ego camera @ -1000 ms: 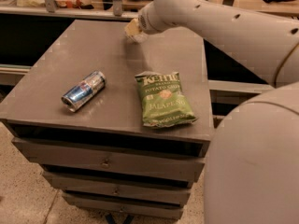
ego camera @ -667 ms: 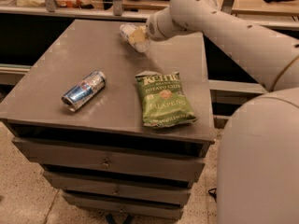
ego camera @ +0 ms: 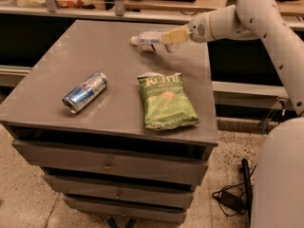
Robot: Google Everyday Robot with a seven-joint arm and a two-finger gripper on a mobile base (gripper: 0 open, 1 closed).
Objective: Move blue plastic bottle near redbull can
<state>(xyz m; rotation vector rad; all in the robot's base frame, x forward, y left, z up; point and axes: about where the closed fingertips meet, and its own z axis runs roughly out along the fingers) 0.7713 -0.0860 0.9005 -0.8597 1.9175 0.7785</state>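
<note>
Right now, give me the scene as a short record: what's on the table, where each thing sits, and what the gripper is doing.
surface: grey cabinet top
blue plastic bottle: horizontal, far side, cap pointing left
gripper: at the bottle's base end, shut on it
redbull can: on its side, front left, well apart from the bottle
chip bag: green, lying flat, front right

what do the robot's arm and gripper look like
The arm is smooth white, built of thick rounded segments with bulbous joints; a round dotted patch marks the wrist. The gripper, at the blue plastic bottle on the far side of the table, is tan.
</note>
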